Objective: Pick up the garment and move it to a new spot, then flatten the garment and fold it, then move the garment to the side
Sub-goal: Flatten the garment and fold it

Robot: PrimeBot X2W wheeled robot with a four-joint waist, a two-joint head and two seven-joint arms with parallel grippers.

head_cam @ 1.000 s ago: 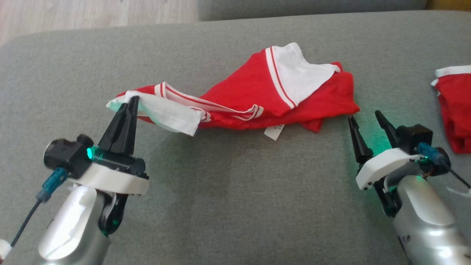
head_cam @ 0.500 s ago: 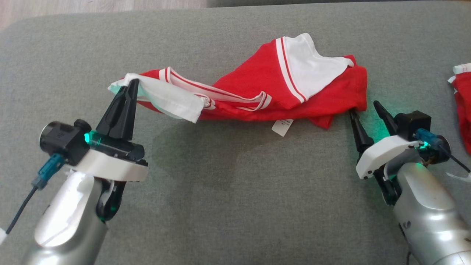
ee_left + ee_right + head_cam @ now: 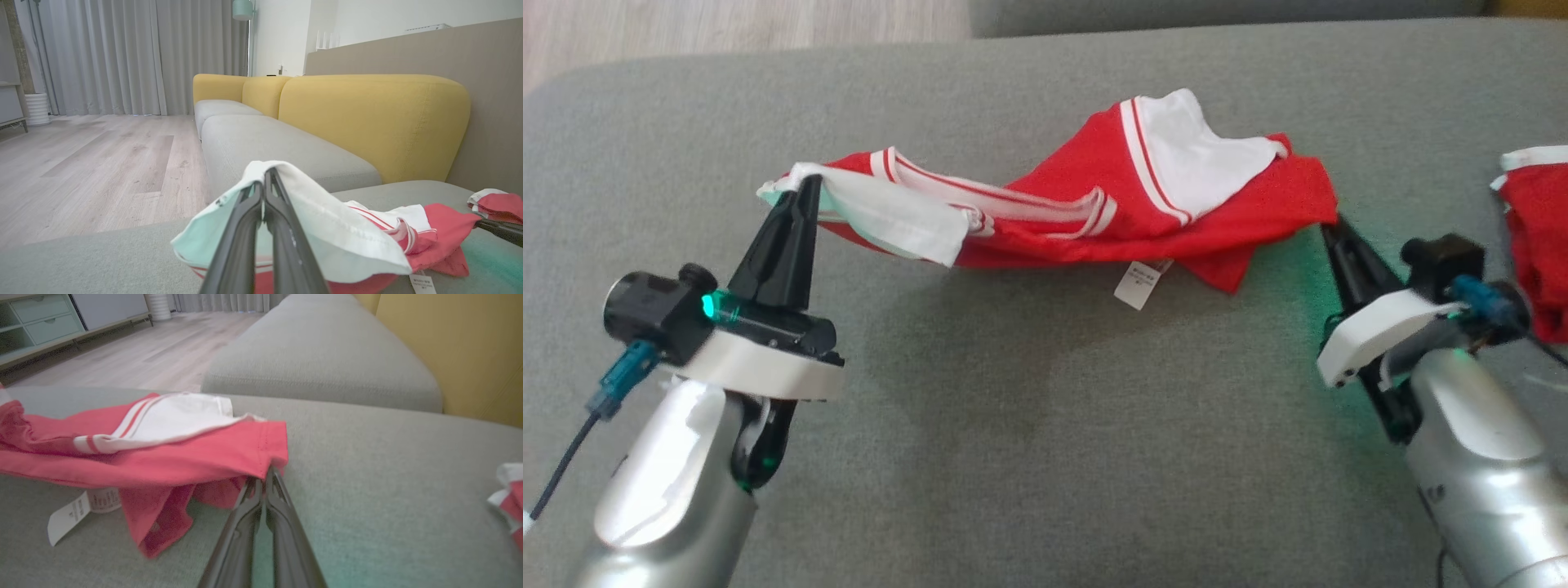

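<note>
The grey sofa cushion point(image 3: 1045, 441) carries the red-and-white garment point(image 3: 1086, 212), which a second ago was held at one end only and is now held at both. The right jaws, which stood wide open just short of the garment's right edge, have moved in and snapped shut on it. That probably completes the two-point grip needed for the first step, so the garment should now be ready to be lifted and carried to a new spot. Flattening, folding and setting aside are all still to do.

The garment stretches across the middle of the cushion, bunched and twisted, sagging between the two grips. Its left end is raised off the cushion, while a loose red flap point(image 3: 1225, 273) under the right end seems to rest on the fabric.

The left jaws are fully closed on the white panel point(image 3: 327, 228) at the left end, with the cloth draped over both sides of the tips. The right jaws are fully closed too, pinching the hemmed red corner point(image 3: 273, 457) at the very tips, so the bite looks shallow and may slip under tension.

A second red garment point(image 3: 1531, 237) lies well apart at the cushion's right edge. A small white label point(image 3: 1137, 286) dangles beneath the middle.
</note>
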